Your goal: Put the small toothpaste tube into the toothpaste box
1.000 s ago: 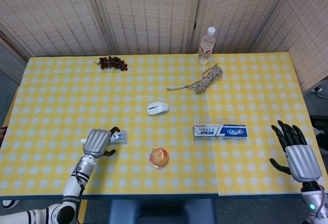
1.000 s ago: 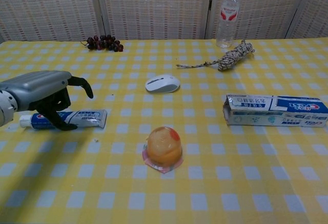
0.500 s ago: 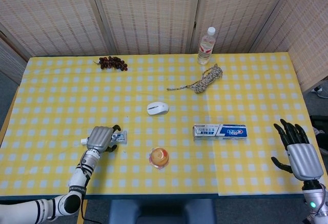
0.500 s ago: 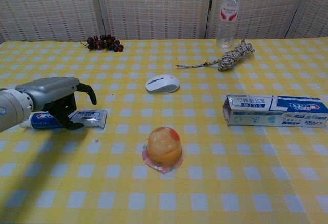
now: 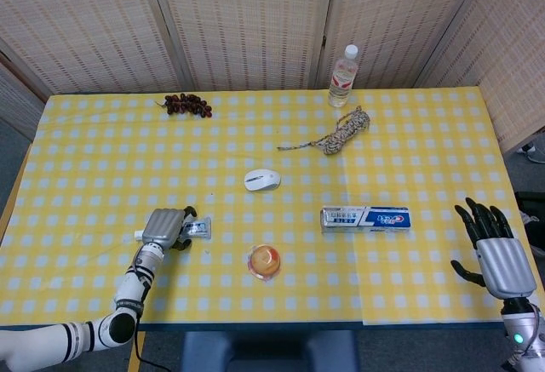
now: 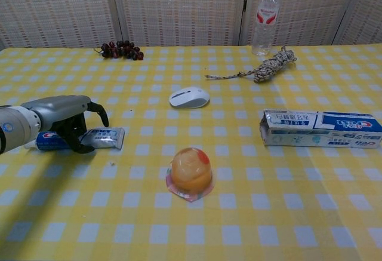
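left hand (image 6: pixel 59 113) lies palm-down, fingers curled around the toothpaste tube (image 6: pixel 98 137); right hand (image 5: pixel 496 253) level, fingers spread, empty.

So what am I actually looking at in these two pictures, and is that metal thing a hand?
Yes. A robot with two arms sits at a checked table, steered by a person. One picture looks down from its head, the other out from its chest. Its left hand is curled over the small toothpaste tube, which lies flat; whether it grips yet, I cannot tell. Its right hand waits open at the table's edge. The toothpaste box lies across the table. Also there: a mouse, a jelly cup, grapes, a rope and a bottle.
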`<state>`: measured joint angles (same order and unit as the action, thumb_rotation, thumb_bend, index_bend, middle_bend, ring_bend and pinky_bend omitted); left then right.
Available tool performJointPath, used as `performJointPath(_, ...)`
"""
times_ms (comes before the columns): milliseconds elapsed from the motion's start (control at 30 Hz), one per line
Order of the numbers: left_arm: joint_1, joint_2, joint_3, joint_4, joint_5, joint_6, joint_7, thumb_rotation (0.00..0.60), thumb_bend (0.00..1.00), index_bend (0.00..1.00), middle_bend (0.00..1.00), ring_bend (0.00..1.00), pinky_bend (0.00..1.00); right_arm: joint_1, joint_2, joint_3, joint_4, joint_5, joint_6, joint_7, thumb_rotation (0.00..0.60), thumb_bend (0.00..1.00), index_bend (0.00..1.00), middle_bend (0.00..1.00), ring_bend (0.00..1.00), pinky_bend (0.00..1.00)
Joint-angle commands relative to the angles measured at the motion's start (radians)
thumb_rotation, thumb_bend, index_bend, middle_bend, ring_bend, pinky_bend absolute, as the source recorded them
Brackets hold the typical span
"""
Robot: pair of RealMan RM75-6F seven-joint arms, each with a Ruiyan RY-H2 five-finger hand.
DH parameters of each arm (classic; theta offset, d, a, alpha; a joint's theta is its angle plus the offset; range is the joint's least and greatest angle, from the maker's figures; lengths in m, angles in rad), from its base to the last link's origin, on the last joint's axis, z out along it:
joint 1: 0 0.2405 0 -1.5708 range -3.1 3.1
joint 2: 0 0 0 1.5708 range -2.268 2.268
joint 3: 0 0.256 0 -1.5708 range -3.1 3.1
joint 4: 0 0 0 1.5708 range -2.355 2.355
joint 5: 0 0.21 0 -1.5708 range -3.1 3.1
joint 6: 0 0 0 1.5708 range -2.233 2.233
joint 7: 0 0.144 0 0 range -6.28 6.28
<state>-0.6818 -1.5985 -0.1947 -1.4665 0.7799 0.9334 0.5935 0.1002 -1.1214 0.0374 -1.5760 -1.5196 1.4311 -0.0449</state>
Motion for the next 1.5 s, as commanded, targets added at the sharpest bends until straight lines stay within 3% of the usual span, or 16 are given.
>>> performJointPath(33,-0.009,-0.012,0.003,0.023,-0.006,0.0,-0.013,0.6,0.32,0.37,1.0,1.0,1.0,0.0,0.0,0.0,0.0,0.0,0.001,0.0,0.6,0.25,0.0,0.0,0.0,0.0)
performJointPath(233,-0.003,-0.041,0.007,0.064,0.044,0.034,-0.071,0.6,0.33,0.66,1.0,1.0,1.0,0.0,0.0,-0.001,0.0,0.001,0.001,-0.003,0.6,0.25,0.0,0.0,0.0,0.0)
performJointPath(433,0.016,-0.048,0.002,0.05,0.121,0.088,-0.147,0.6,0.37,0.82,1.0,1.0,1.0,0.001,-0.008,0.0,0.0,0.007,-0.006,-0.013,0.6,0.25,0.0,0.0,0.0,0.0)
performJointPath(767,0.09,0.056,-0.083,-0.206,0.203,0.171,-0.399,0.6,0.39,0.85,1.0,1.0,1.0,0.09,-0.032,0.002,0.074,0.006,-0.153,0.069,0.6,0.25,0.0,0.0,0.01,0.0)
performJointPath(900,0.107,0.147,-0.127,-0.335,0.135,0.08,-0.541,0.6,0.39,0.85,1.0,1.0,1.0,0.134,-0.027,0.008,0.081,0.015,-0.222,0.093,0.6,0.25,0.0,0.0,0.03,0.0)
performJointPath(1067,0.112,0.236,-0.169,-0.421,0.064,-0.008,-0.649,0.6,0.39,0.85,1.0,1.0,1.0,0.196,-0.033,0.023,0.081,0.069,-0.341,0.099,0.6,0.25,0.0,0.0,0.07,0.0)
performJointPath(1500,0.138,0.313,-0.188,-0.509,0.119,0.0,-0.778,0.6,0.39,0.85,1.0,1.0,1.0,0.34,-0.169,0.084,0.097,0.286,-0.529,-0.125,0.6,0.25,0.01,0.09,0.13,0.01)
